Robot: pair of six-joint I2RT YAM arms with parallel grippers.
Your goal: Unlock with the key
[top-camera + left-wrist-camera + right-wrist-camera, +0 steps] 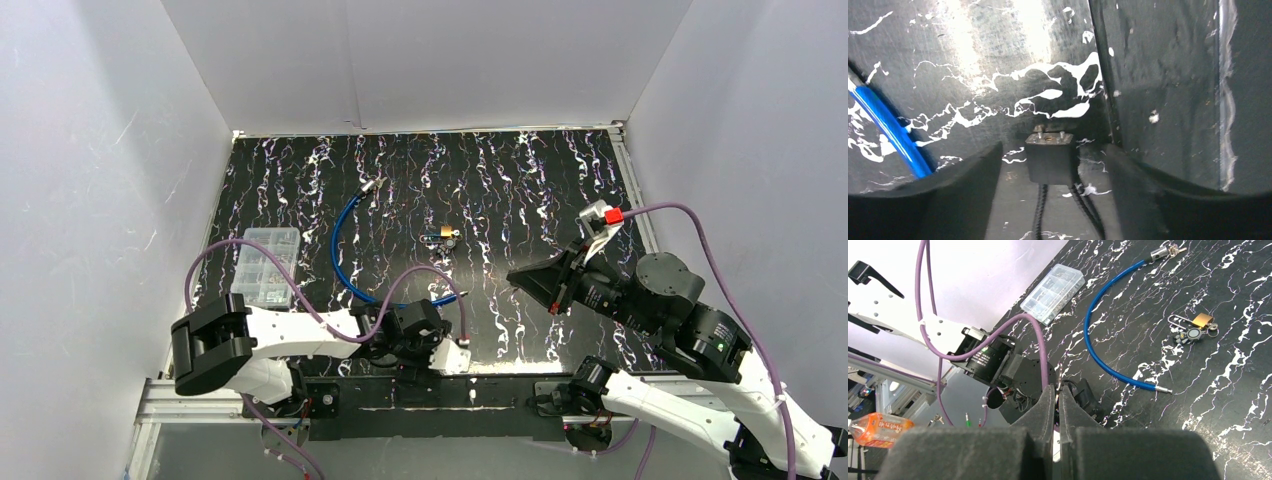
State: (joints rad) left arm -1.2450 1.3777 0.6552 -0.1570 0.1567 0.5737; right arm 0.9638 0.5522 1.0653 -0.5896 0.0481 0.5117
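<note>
The brass padlock [1202, 320], with a dark-headed key [1192, 335] lying against it, sits untouched in the middle of the black marbled surface [540, 180], to the right of a curved blue cable [340, 245]. The left tool [1050, 149], low at the near edge, has its fingers spread and grips nothing. The right tool [1058, 407], raised well apart from the lock, is clenched on a small thin metal item. A clear plastic box [265, 264] rests at the left.
</note>
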